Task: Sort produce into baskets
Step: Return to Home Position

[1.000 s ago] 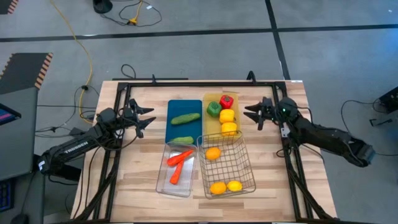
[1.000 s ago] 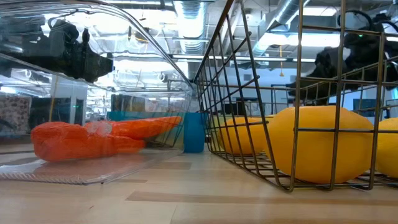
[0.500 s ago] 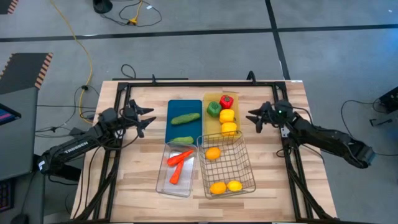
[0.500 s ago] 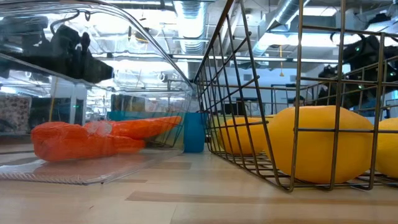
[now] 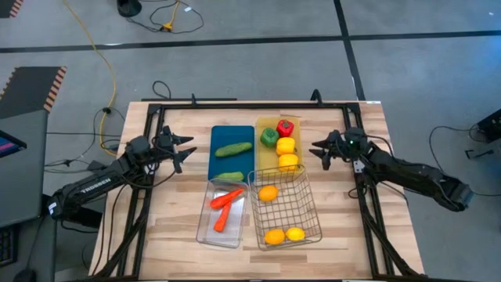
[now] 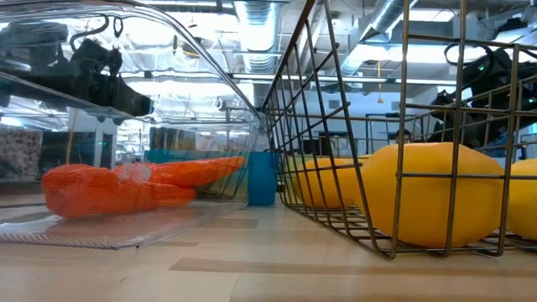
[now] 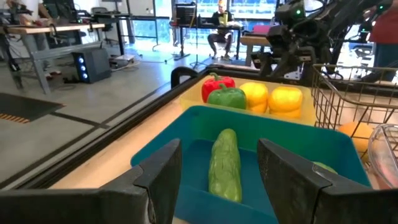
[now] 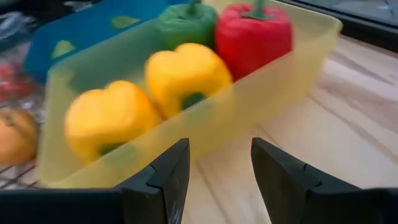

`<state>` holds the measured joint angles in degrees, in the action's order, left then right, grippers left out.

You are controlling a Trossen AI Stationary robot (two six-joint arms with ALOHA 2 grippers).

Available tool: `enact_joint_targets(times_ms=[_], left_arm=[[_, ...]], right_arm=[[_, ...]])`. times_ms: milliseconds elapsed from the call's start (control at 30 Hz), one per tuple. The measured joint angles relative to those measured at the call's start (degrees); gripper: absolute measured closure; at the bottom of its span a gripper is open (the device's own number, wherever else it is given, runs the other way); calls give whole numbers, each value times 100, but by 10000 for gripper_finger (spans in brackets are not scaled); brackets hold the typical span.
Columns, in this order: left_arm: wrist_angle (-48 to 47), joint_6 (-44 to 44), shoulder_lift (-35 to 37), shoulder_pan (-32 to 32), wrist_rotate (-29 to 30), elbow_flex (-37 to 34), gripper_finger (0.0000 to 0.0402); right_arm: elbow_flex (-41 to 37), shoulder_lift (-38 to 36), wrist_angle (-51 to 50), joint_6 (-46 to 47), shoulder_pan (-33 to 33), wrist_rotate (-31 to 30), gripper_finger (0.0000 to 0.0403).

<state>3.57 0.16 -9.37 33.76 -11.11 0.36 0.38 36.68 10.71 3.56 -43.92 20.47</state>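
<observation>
Seen from above, four receptacles are grouped at the middle of the table (image 5: pixel 344 251). The blue tray (image 5: pixel 223 163) is set at the far side, with the yellow tray (image 5: pixel 262 122) just beside it at 3 o'clock. The clear bin (image 5: pixel 205 231) is placed at 6 o'clock of the blue tray, and the wire basket (image 5: pixel 309 211) at 6 o'clock of the yellow tray.

One cucumber (image 5: pixel 233 149) is laid near the blue tray's middle, and a second cucumber (image 5: pixel 230 177) at its 6 o'clock edge. In the yellow tray a green pepper (image 5: pixel 269 137) and a red pepper (image 5: pixel 285 128) are lodged at the 12 o'clock end; a yellow pepper (image 5: pixel 286 145) and another yellow pepper (image 5: pixel 288 161) are lined up toward 6 o'clock. Two carrots (image 5: pixel 226 197) are contained in the clear bin, touching each other. In the wire basket an orange (image 5: pixel 268 193) is seen at the 12 o'clock end, while a second orange (image 5: pixel 274 236) and a lemon (image 5: pixel 295 233) are set side by side at the 6 o'clock end.

The left gripper (image 5: pixel 188 148) is held at 9 o'clock of the blue tray, apart from it, its fingers spread wide with nothing between them. The right gripper (image 5: pixel 315 150) is held at 3 o'clock of the yellow tray, likewise apart, spread wide and empty.
</observation>
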Motion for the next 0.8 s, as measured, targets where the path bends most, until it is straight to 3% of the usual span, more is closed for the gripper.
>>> enact_joint_targets(times_ms=[200, 400, 800], left_arm=[[-2, 2, 146, -87, 5, 0, 207], [-3, 3, 733, -242, 91, 0, 207], [-17, -26, 923, -271, 210, 0, 207]], right_arm=[[-2, -870, -421, -3, 742, -4, 204], [-2, -1718, -616, -10, 1381, 16, 204], [-4, -2686, -624, -10, 1699, 20, 204]])
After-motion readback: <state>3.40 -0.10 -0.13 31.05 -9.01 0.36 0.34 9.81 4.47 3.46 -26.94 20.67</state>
